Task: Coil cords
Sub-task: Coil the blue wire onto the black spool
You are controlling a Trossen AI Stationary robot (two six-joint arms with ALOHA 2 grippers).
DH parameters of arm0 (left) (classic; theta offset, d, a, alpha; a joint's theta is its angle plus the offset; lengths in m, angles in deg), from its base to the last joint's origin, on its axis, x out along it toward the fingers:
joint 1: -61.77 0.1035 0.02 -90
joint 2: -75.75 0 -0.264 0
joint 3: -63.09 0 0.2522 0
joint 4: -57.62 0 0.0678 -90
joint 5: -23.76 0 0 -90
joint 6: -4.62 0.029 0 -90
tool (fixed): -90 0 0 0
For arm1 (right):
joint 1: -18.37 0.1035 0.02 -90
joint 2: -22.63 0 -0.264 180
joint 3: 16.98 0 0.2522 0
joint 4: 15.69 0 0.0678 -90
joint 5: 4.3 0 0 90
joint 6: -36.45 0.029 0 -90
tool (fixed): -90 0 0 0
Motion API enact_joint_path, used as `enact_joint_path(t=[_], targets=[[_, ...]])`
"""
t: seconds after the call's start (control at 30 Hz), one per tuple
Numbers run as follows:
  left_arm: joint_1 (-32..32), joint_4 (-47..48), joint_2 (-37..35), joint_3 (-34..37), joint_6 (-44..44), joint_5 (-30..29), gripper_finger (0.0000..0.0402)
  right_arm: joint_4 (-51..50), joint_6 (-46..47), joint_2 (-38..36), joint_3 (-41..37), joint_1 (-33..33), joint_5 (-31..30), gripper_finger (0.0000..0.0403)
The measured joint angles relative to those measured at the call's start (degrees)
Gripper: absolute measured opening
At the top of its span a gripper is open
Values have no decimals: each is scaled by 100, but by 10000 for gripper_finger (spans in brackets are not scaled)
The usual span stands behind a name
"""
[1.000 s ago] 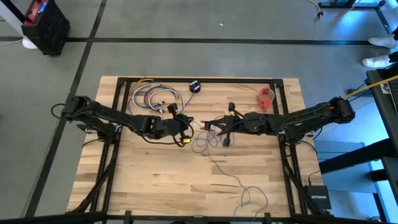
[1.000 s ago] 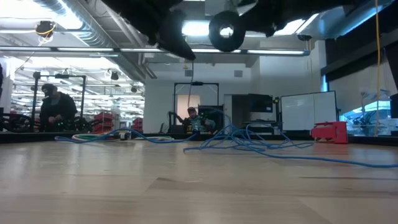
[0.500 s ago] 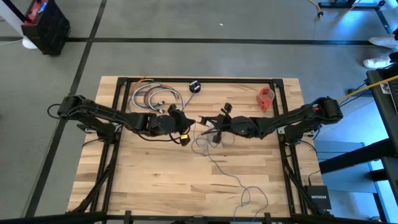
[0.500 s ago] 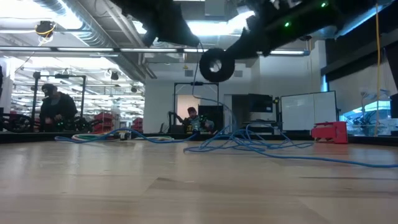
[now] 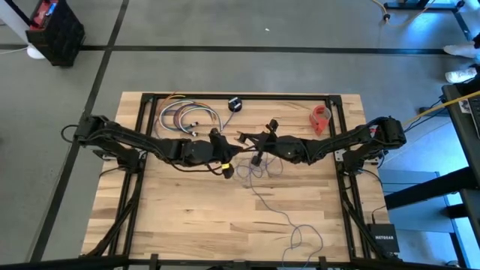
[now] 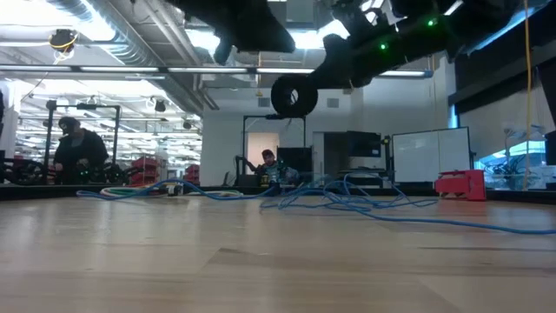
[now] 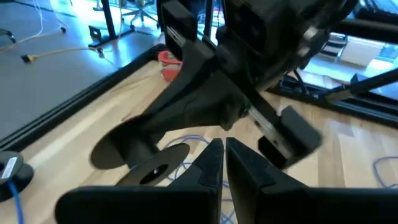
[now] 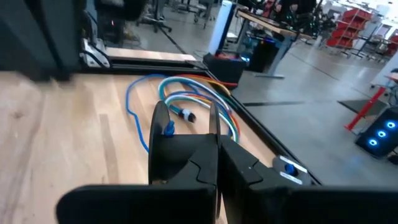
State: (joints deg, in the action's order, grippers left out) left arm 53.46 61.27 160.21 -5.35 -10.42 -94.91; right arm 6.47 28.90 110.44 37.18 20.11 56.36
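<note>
Grey-purplish and very thin, the cord [image 5: 264, 196] runs from the middle of the table toward six o'clock, with loose loops near the centre and another small tangle close to the six o'clock edge. Its black round spool [image 6: 294, 96] hangs in the air above the table centre; in the low view I see it as a dark ring under the right arm. In the right wrist view the spool [image 8: 163, 142] sits directly at the right gripper [image 8: 217, 163], whose fingers [image 8: 245, 167] are pressed together with the disc against them, so I read it as pinching the spool.

From nine o'clock comes the left gripper [image 5: 224, 152], and it meets the right gripper [image 5: 245, 140] almost at the table centre, the two nearly touching. In the left wrist view the left gripper [image 7: 224, 163] has its fingers [image 7: 209, 163] pressed together, with only a thin line between them; I cannot see anything held there. The spool [image 7: 154, 167] shows just beyond these tips, under the right arm's hand.

Toward eleven o'clock lies a bundle of multicoloured cables [image 5: 184, 116], and at twelve o'clock a small dark object [image 5: 235, 104]. A red object [image 5: 321, 117] rests near one o'clock. The wooden table [image 5: 180, 217] carries all of this. In the low view a person [image 6: 78, 152] is far behind the table.
</note>
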Motion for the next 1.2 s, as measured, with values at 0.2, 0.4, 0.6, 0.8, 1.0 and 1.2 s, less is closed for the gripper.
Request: enact_joint_path(t=[0.2, 0.4, 0.6, 0.8, 1.0, 1.2], targets=[[-47, 471, 54, 0, 315, 2, 13, -144, -43, 0, 0, 6, 22, 5], [-149, 1322, -8, 0, 559, 1, 14, -87, -174, -24, 2, 11, 26, 5], [78, 2036, 93, 0, 65, -138, 55, -293, -268, -33, 237, 11, 26, 5], [332, 2036, 441, 2, 276, -165, 126, -514, -471, -34, 597, 11, 39, 5], [336, 936, 408, 521, 1068, -1157, 155, -696, -465, -99, 686, 11, 44, 5], [535, -1602, 255, 1928, 1482, -1134, 157, -603, -330, -342, 686, 9, 246, 5]])
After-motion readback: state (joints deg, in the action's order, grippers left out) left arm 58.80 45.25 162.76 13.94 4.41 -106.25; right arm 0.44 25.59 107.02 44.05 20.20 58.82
